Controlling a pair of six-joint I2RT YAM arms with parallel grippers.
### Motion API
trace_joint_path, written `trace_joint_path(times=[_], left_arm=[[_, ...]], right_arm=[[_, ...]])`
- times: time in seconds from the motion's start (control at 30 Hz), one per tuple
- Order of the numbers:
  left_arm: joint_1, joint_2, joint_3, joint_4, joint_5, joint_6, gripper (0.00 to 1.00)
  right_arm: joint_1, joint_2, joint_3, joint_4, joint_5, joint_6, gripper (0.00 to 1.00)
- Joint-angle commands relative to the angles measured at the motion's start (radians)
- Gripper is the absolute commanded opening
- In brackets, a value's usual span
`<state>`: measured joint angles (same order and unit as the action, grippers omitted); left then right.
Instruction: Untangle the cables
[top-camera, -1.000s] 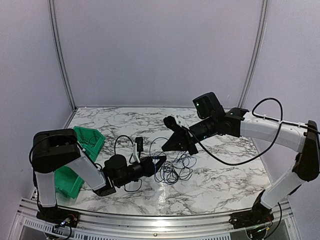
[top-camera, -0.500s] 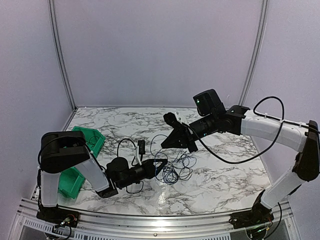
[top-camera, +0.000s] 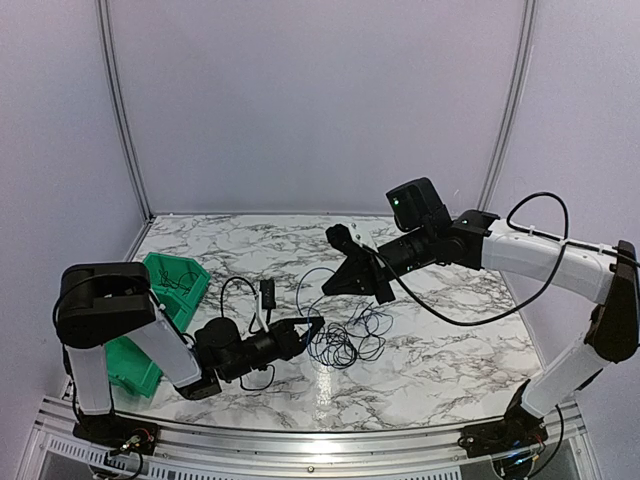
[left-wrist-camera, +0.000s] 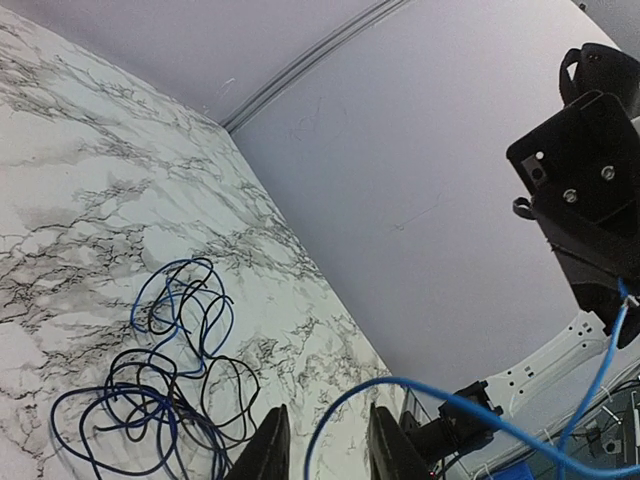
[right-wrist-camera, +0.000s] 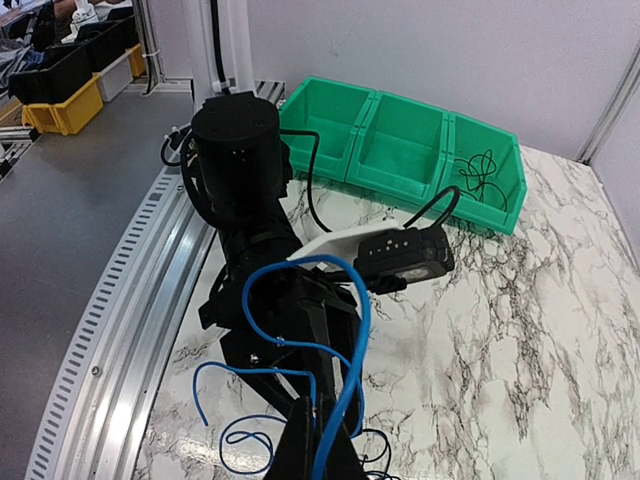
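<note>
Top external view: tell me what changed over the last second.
The left arm drew back toward the near-left, pulling the left pincer slightly away from the cable pile. No grasp or release. The right pincer stays shut on the blue cable; the pile lies as before.

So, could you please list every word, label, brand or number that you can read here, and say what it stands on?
No text can be read.
The green bins and the cables show no label.
A faint mark on the marble table is too blurred to read.
</note>
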<state>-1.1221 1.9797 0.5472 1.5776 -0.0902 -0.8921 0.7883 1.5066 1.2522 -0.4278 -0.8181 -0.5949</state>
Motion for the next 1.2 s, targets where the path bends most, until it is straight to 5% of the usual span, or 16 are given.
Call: trace_joint_path(times=[0.0, 0.23, 0.6, 1.17], left_arm=[[-0.009, -0.058, -0.006, -0.04, 0.007, 0.05, 0.31], [-0.018, -0.007, 0.044, -0.053, 0.028, 0.045, 0.38], [-0.018, 0.079, 0.111, -0.14, 0.002, 0.028, 0.07], [-0.019, 0.127, 0.109, -0.129, 0.029, 0.008, 0.02]], right_arm=[[0.008, -0.001, 0.03, -0.002, 0.018, 0.007, 0.0], [0.008, 0.003, 0.043, -0.012, 0.012, 0.007, 0.0], [0.005, -0.026, 0.127, -0.057, 0.007, 0.008, 0.0], [-0.055, -0.036, 0.441, -0.157, -0.037, 0.028, 0.0]])
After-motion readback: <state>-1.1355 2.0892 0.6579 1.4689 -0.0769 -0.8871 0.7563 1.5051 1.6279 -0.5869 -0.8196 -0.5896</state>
